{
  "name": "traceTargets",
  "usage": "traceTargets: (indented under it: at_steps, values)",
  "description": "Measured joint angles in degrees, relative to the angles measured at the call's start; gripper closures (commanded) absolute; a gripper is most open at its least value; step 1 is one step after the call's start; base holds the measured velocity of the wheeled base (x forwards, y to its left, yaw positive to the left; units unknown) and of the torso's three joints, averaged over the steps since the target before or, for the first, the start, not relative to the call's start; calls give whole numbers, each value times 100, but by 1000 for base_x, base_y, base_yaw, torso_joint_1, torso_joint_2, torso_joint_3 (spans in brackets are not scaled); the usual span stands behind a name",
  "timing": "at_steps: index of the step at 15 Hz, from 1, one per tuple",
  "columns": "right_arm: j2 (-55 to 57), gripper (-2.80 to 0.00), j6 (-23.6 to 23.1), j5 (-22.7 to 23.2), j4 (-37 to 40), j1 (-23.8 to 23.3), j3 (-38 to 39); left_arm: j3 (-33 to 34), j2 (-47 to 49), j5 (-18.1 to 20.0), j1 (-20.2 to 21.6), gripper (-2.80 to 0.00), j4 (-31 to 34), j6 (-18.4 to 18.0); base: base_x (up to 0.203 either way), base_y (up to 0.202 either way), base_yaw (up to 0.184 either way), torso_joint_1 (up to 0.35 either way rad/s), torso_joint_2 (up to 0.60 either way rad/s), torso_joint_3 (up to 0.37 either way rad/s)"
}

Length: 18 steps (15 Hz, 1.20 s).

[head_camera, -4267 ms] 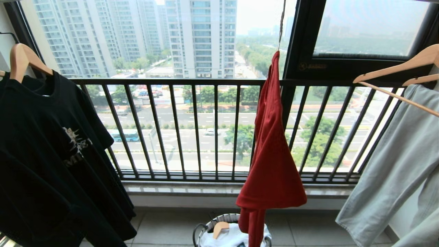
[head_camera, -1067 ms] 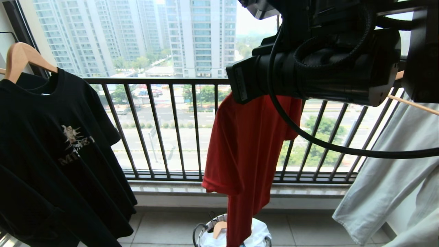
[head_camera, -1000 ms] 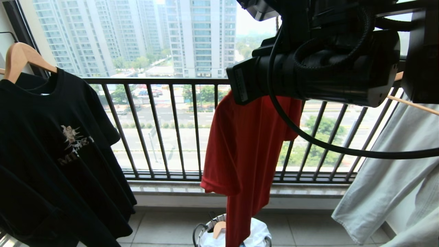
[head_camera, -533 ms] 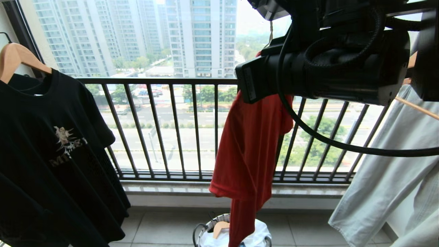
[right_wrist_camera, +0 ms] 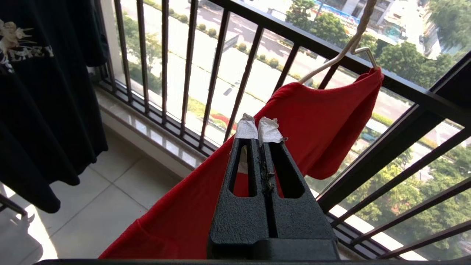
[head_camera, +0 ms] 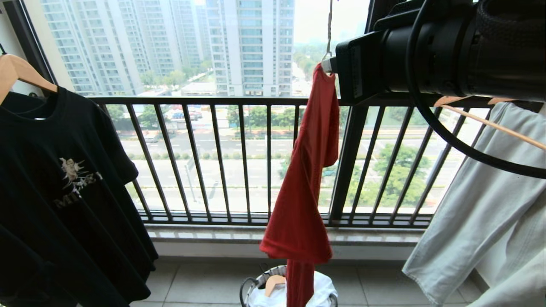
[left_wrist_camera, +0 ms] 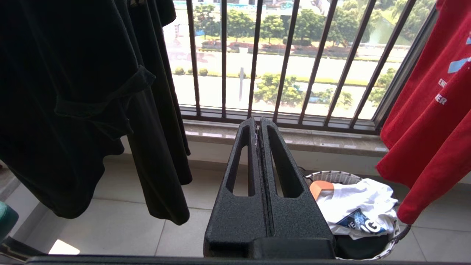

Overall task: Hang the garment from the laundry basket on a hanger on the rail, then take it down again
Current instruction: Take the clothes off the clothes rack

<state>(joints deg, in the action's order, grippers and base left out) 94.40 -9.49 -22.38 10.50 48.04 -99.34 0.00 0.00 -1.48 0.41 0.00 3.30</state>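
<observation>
Red garment (head_camera: 305, 179) swung edge-on, right arm (head_camera: 431, 55) close to its top

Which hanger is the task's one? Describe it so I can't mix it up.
Start at the dark balcony railing. The red garment hangs before it, between the black T-shirt and the pale trousers. The hanger is the thin white wire at its top; neighbours use thick wooden hangers.

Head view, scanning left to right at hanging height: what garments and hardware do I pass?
Black T-shirt → red T-shirt → right arm → pale trousers.
</observation>
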Motion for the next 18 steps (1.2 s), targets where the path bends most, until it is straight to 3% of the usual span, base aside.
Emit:
traceTargets:
  at_steps: [4, 8, 14, 18]
  values:
    - [187, -280, -191, -339, 17, -49, -392, 0, 0, 0, 0, 0, 0, 1, 0, 0, 0, 0, 0, 0]
    - [716, -280, -524, -484, 18, -407, -1027, 0, 0, 2, 0, 0, -2, -2, 0, 0, 0, 0, 0, 0]
    - [1357, -280, -1189, -405, -634, -1310, -1303, 0, 0, 2, 0, 0, -2, -2, 0, 0, 0, 0, 0, 0]
    - [1475, -280, -1258, -215, -885, -1491, -1403, 0, 0, 0, 0, 0, 0, 1, 0, 0, 0, 0, 0, 0]
